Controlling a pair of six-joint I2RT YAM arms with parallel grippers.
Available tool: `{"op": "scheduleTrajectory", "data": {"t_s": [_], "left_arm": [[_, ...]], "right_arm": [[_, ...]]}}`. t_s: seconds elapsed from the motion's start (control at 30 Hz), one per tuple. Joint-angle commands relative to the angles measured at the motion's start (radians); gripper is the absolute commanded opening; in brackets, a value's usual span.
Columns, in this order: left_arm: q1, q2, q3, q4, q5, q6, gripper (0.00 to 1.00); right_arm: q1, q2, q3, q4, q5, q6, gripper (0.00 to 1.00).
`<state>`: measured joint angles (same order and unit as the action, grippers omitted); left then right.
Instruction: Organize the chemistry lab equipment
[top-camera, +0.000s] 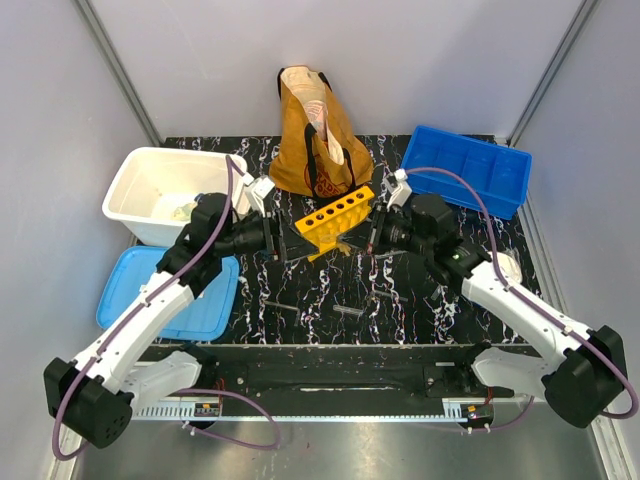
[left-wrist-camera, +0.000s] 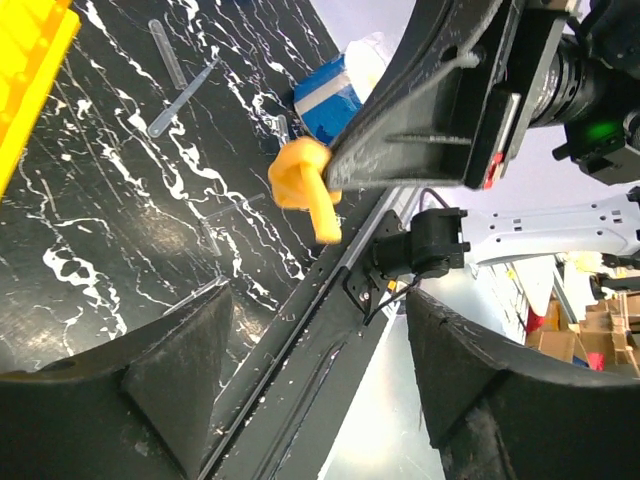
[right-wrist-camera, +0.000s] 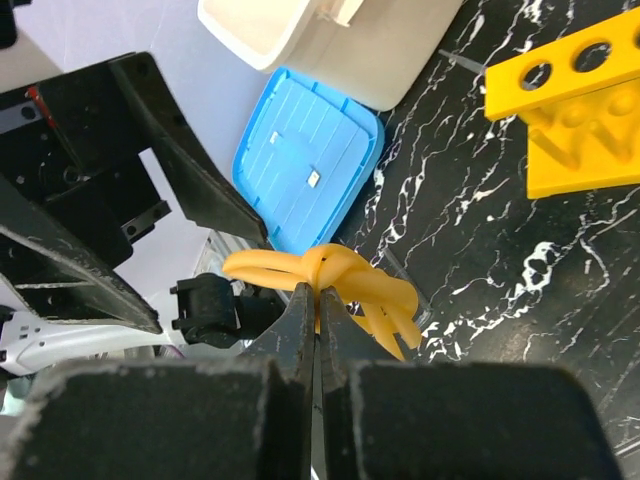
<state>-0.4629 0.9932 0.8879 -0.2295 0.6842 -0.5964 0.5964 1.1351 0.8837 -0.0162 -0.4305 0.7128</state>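
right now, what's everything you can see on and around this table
rack: one, yellow, table centre
thin tubes: several, clear or grey, loose near the front edge
rubbery piece: one, yellow, in the right hand
bag: one, mustard brown, behind the rack
bin: one, white, back left
lid: one, light blue, front left
tray: one, dark blue, back right
table: one, black with white veins
left hand: open, empty
right hand: shut on the rubbery piece
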Motion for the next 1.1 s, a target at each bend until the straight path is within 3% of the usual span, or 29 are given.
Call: {"op": "scheduleTrajectory", "data": {"t_s": [0.0,0.2,0.47,0.63,0.8,0.97,1.0,1.07], "left_arm": [[-0.029,0.024,0.023,0.099,0.017,-0.072,0.72],[-0.048,0.047,0.011,0.108,0.005,-0.086,0.61],[-0.059,0.073,-0.015,0.11,0.012,-0.114,0.28],[-0.059,0.076,-0.03,0.105,0.015,-0.132,0.0],[-0.059,0.087,-0.003,0.053,-0.009,-0.103,0.0],[-0.057,0.081,0.084,-0.066,-0.115,-0.033,0.0],[-0.057,0.081,0.115,-0.109,-0.159,-0.01,0.0],[-0.049,0.082,0.179,-0.195,-0.245,0.033,0.0]], "right_arm": [[0.055,-0.005,0.017,0.05,0.035,-0.001,0.0],[0.105,0.006,0.02,0.062,0.061,0.0,0.0],[0.141,0.015,0.015,0.07,0.088,0.004,0.0],[0.144,0.012,0.003,0.088,0.095,0.013,0.05],[0.144,-0.011,-0.008,0.09,0.107,0.019,0.27],[0.143,-0.089,-0.029,0.065,0.116,-0.015,0.6],[0.143,-0.109,-0.034,0.053,0.125,-0.024,0.73],[0.144,-0.155,-0.046,0.035,0.142,-0.033,0.87]]}}
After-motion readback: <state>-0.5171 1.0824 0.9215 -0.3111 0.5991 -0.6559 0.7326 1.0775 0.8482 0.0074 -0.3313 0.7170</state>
